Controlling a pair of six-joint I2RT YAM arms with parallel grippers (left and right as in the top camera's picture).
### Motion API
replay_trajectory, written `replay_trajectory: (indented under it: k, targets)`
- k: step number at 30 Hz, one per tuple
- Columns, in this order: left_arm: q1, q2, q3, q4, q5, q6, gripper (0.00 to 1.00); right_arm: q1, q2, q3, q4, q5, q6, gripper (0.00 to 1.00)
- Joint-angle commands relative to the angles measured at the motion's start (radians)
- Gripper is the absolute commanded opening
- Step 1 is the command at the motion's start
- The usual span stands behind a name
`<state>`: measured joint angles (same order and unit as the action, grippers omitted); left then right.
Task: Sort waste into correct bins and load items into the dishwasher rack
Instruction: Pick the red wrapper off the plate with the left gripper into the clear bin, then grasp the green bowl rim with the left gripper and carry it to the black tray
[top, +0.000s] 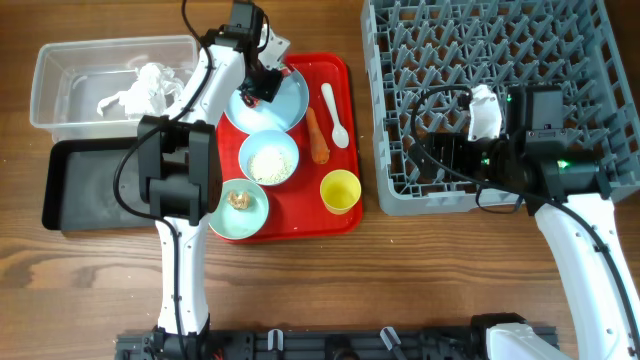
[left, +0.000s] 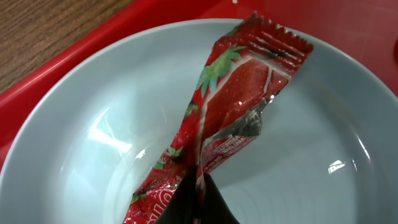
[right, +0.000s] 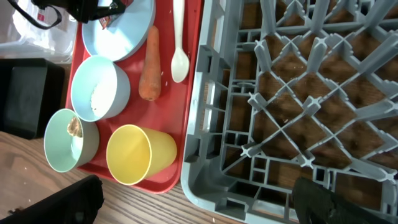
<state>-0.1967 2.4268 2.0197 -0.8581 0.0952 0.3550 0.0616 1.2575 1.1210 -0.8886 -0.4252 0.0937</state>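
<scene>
My left gripper (left: 200, 202) is shut on the red wrapper (left: 239, 106) over the pale blue plate (top: 292, 110) on the red tray; the wrapper also shows in the overhead view (top: 262, 86). The tray holds a bowl with rice (top: 269, 157), a bowl with a brown lump (top: 239, 207), a yellow cup (top: 340, 190), an orange carrot (top: 317, 137) and a white spoon (top: 334, 114). The clear tub (top: 60, 90) holds crumpled white tissue (top: 140, 88). The black tub (top: 90, 185) sits in front of it. My right gripper (right: 193, 202) is open, held above the grey rack's (top: 560, 40) front left corner.
The red tray (top: 335, 215) lies between the tubs and the rack. In the right wrist view the cup (right: 132, 154) stands upright near the tray's edge beside the rack wall (right: 205, 112). Bare wooden table (top: 400, 280) runs along the front.
</scene>
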Motion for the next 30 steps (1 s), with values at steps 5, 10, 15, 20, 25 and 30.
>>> replay_trajectory:
  k: [5,10,15,20,25,30]
  targets:
    - [0.019,-0.246,0.059,-0.106,-0.111,-0.286,0.04,-0.003,0.009,-0.004,0.013,0.01,0.014,1.0]
    - [0.115,-0.402,0.059,-0.205,-0.122,-0.342,0.04,-0.003,0.009,-0.004,0.022,0.01,0.014,1.0]
    - [0.285,-0.379,0.056,-0.274,-0.196,-0.451,0.04,-0.003,0.009,-0.004,0.022,0.01,0.014,1.0]
    - [0.42,-0.259,0.041,-0.305,-0.161,-0.554,0.55,-0.003,0.009,-0.004,0.024,0.01,0.014,1.0]
    - [0.451,-0.248,0.049,-0.325,-0.1,-0.551,1.0,-0.003,0.009,-0.004,0.034,0.009,0.015,1.0]
    - [0.447,-0.365,0.058,-0.325,-0.085,-0.549,1.0,-0.003,0.009,-0.004,0.032,0.006,0.038,1.0]
